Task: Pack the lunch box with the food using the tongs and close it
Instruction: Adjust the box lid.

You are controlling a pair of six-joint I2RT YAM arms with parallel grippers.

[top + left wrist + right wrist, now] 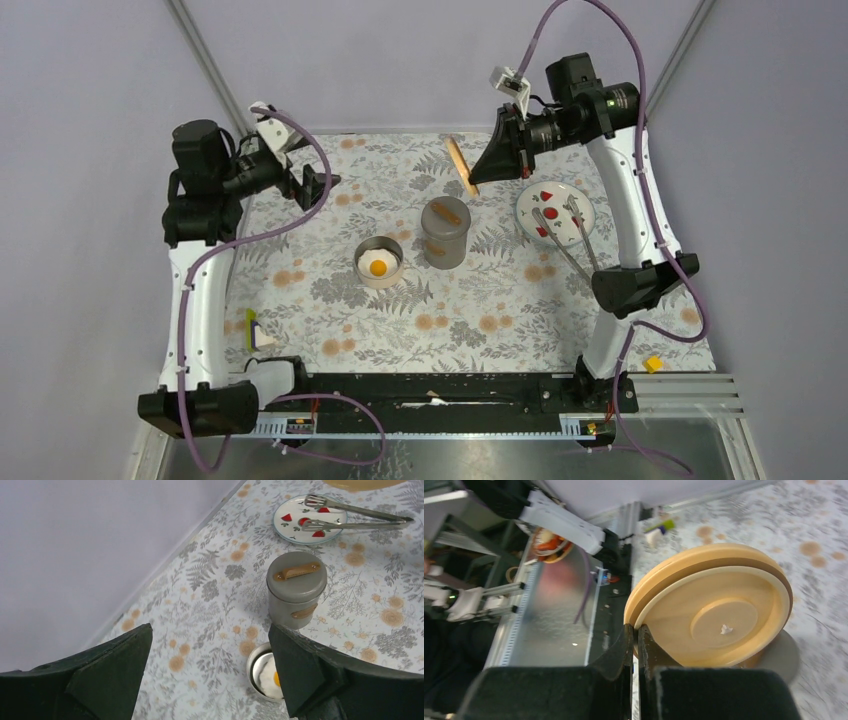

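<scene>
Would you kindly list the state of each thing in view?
left gripper: open, empty.
right gripper: shut on wooden lid.
wooden lid: airborne, gripped by its rim.
gray canister: upright, closed.
metal bowl: open, fried egg inside.
tongs: lying across plate, untouched.
red pieces: on plate.

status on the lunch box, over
Left gripper open, empty. Right gripper shut on wooden lid rim. Egg in tin; tongs untouched, heads on plate with red pieces. Grey canister beside tin.

We hold our left arm bent and raised at the far left, left gripper with jaws spread wide. Our right arm reaches up and inward, right gripper jaws pinched tight on a wooden lid.
</scene>
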